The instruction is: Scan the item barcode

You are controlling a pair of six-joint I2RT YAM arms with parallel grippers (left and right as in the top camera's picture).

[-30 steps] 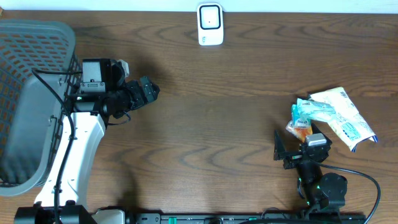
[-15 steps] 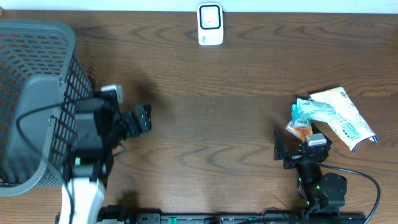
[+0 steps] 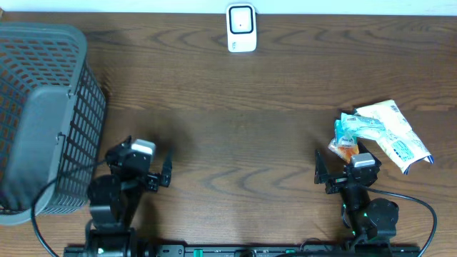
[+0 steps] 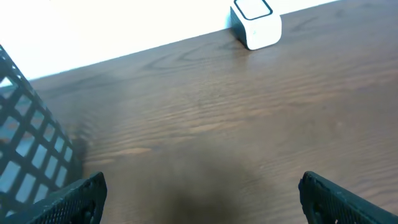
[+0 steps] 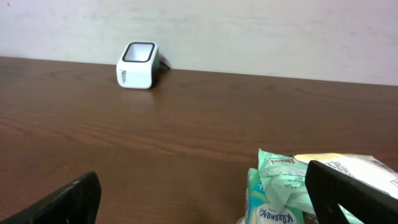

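Note:
A white barcode scanner (image 3: pixel 241 27) stands at the table's far edge, centre; it also shows in the left wrist view as the scanner (image 4: pixel 255 23) and in the right wrist view as the scanner (image 5: pixel 137 65). The items lie in a pile at the right: a teal tissue pack (image 3: pixel 355 128) (image 5: pixel 277 193), a white and yellow packet (image 3: pixel 396 137) (image 5: pixel 364 165) and a small orange item (image 3: pixel 345 148). My right gripper (image 3: pixel 341 169) (image 5: pixel 202 199) is open just in front of the pile, with the tissue pack beside its right finger. My left gripper (image 3: pixel 161 171) (image 4: pixel 202 202) is open over bare wood at the front left, holding nothing.
A grey mesh basket (image 3: pixel 43 114) fills the left side, close beside my left arm; its wall (image 4: pixel 25 149) shows at the left of the left wrist view. A pale wall runs behind the table's far edge.
My left arm has drawn back from the middle left of the table toward the front edge, its gripper still open. The right arm and the pile have not moved.

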